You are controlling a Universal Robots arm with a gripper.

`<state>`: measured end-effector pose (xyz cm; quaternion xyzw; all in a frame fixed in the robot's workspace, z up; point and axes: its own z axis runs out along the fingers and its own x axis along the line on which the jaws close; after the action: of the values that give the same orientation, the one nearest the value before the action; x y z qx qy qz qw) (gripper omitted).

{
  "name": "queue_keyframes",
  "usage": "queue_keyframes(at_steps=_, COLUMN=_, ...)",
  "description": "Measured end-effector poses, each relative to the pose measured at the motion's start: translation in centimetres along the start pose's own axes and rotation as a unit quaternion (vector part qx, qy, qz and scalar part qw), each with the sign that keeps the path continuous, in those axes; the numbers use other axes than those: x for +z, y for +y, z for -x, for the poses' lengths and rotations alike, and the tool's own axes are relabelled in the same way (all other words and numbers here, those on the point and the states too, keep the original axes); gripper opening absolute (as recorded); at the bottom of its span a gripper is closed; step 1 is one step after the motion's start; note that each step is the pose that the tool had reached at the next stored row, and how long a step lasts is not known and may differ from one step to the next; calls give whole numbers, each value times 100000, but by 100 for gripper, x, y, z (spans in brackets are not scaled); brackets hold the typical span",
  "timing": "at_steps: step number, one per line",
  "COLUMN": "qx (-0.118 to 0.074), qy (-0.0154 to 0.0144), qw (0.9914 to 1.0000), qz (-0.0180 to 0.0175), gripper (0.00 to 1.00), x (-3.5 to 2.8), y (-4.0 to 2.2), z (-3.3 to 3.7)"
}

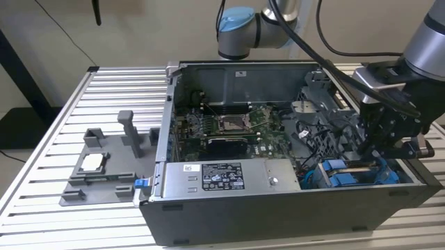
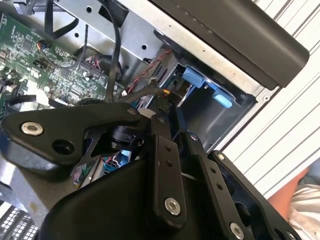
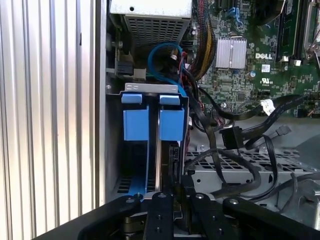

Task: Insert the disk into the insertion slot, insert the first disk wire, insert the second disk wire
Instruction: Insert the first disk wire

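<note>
1. The open computer case point(image 1: 278, 213) rests on a ribbed metal surface point(image 1: 118, 94). The circuit board point(image 1: 233, 122) lies on the case floor.
2. The arm reaches down from above into the case corner on the exterior view's right. The hand point(image 1: 372, 153) is lowered among the black cables point(image 3: 210, 160) there.
3. The insertion slot point(image 3: 150, 88) occupies this same corner, next to the case wall. It is a grey metal bay with blue tabs.
4. The disk point(image 3: 171, 125) stands on edge inside the insertion slot, with its blue bracket seated in the bay. A second blue bracket point(image 3: 135, 125) sits just beside it, nearer the case wall.
5. In both wrist views the fingers point(image 2: 165, 150) of the hand point(image 3: 176, 192) converge, and their tips are drawn together.
6. A black connector point(image 3: 174, 157) sits directly at the fingertips, against the end of the disk. The tips pinch it.
7. A loose black plug point(image 3: 232, 138) hangs on its cable near the insertion slot, apart from the hand.
8. A silver box point(image 1: 222, 179) with a black-and-white label fills the near side of the case.
9. On the exterior view's left, a grey holder point(image 1: 104, 174) lies on the surface outside the case. It carries a small silver chip point(image 1: 93, 163).
</note>
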<state>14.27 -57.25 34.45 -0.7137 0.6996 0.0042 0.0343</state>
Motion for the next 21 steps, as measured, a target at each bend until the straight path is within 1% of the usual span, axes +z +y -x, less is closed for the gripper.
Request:
queue_keyframes(at_steps=4, qx=-6, qy=40, qw=100000, qz=1, gripper=19, x=25, y=-1, z=1)
queue_keyframes(at_steps=11, qx=20, qy=55, qw=100000, qz=-2, gripper=19, x=47, y=-5, z=-1)
queue_keyframes(at_steps=17, qx=93, qy=32, qw=100000, qz=-3, gripper=19, x=87, y=-4, z=-2)
queue_keyframes(at_steps=21, qx=98, qy=57, qw=100000, qz=-3, gripper=19, x=90, y=-3, z=-3)
